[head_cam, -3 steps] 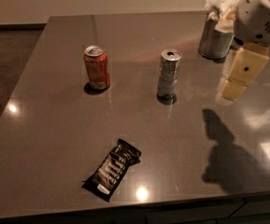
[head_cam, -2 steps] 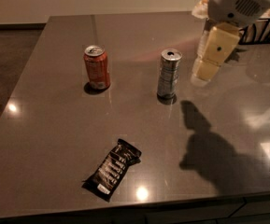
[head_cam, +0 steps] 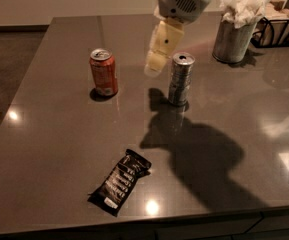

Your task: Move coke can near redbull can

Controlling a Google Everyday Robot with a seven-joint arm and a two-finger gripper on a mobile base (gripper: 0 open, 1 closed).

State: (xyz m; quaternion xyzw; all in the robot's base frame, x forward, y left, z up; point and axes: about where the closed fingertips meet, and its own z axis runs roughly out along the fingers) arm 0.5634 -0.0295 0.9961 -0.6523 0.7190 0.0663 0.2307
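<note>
Cream blocky tool (head_cam: pixel 154 65) hovers between stout coke can (head_cam: pixel 104 74) and slim redbull can (head_cam: pixel 180 81), grip unreadable.

coke can (head_cam: pixel 103 72): one, red-orange, upright on the left of the counter (head_cam: pixel 59 134)
redbull can (head_cam: pixel 180 79): one, slim and silver-grey, upright to the right of the coke can
snack bar (head_cam: pixel 120 181): one, in a black wrapper, lying flat near the front edge
tin (head_cam: pixel 232 39): one, metal, stuffed with white tissues (head_cam: pixel 244 4), at the back right
wire basket (head_cam: pixel 279 26): one, dark, just behind the tin
pincer (head_cam: pixel 153 68): one, hanging between the two cans, nearer the redbull can
counter: one
</note>
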